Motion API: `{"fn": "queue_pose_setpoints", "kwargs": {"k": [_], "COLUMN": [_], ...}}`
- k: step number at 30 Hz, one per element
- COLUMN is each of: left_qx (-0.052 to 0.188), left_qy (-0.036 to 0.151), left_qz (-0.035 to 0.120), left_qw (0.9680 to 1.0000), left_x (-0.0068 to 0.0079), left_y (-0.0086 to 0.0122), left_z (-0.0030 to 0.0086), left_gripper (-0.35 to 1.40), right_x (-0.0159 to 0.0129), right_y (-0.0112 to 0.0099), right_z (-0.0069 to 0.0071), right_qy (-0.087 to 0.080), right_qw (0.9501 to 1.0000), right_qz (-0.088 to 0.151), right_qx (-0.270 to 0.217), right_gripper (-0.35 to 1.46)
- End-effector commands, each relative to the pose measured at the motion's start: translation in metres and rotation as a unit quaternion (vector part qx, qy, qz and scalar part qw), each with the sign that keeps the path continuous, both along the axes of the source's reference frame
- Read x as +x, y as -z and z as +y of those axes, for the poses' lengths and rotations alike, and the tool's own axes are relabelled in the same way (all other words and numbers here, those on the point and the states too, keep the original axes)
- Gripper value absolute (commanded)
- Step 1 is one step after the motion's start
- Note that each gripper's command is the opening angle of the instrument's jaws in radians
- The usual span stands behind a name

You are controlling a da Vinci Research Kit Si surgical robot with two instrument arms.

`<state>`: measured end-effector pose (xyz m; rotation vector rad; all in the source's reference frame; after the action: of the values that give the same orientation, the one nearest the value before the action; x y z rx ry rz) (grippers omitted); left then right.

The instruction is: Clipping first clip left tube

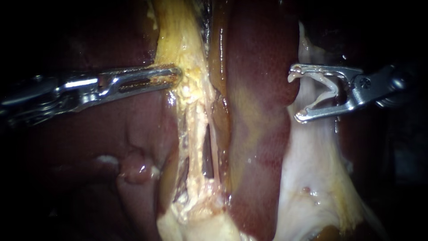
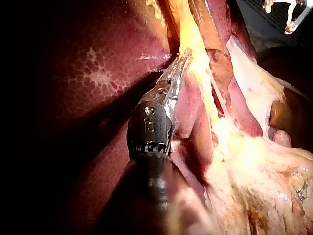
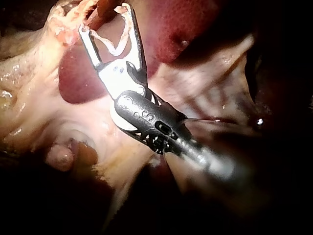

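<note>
Your light bright centrally, glare on yellow tissue (image 1: 189, 98), clip (image 1: 325, 84) and right instrument (image 1: 295, 94), left instrument (image 1: 176, 76) dimmer, edges black

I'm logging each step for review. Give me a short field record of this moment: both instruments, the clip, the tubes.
left instrument: shut on the yellow tissue, just above the tubes
right instrument: carries an open clip, off to the side in front of pale tissue
tubes: thin pale strands with a dark gap between them, bare
clip on a tube: none yet
liver: lies between the tubes and the right instrument
</note>
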<state>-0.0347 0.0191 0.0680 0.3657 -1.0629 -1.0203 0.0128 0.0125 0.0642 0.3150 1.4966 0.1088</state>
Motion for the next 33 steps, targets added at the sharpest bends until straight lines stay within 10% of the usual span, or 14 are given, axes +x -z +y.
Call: {"fn": "queue_pose_setpoints", "kwargs": {"k": [1,9,17,22,33], "left_qx": [0.000,0.001,0.005,0.004,0.004], "left_qy": [0.000,-0.001,0.007,0.015,0.022], "left_qz": [0.000,-0.001,-0.003,-0.005,-0.007], "left_qw": [1.0000,1.0000,1.0000,0.9999,0.9997], "left_x": [0.0000,0.0004,0.0035,0.0051,0.0056], "left_y": [0.0000,0.0008,0.0045,0.0062,0.0083], "left_z": [0.0000,-0.0001,0.0011,0.0014,0.0009], "left_gripper": [-0.35,-0.35,-0.35,-0.35,-0.35], "right_x": [0.0001,0.0004,0.0039,0.0072,0.0140], "right_y": [0.0000,-0.0001,-0.0023,-0.0038,-0.0067], "right_z": [-0.0001,-0.0007,-0.0051,-0.0086,-0.0119], "right_qy": [0.000,0.000,0.009,0.026,0.048], "right_qw": [1.0000,1.0000,0.9982,0.9877,0.9763], "right_qz": [0.000,0.000,-0.018,-0.031,-0.088], "right_qx": [0.000,-0.002,0.056,0.151,0.192], "right_gripper": [0.57,0.58,0.60,0.60,0.59]}}
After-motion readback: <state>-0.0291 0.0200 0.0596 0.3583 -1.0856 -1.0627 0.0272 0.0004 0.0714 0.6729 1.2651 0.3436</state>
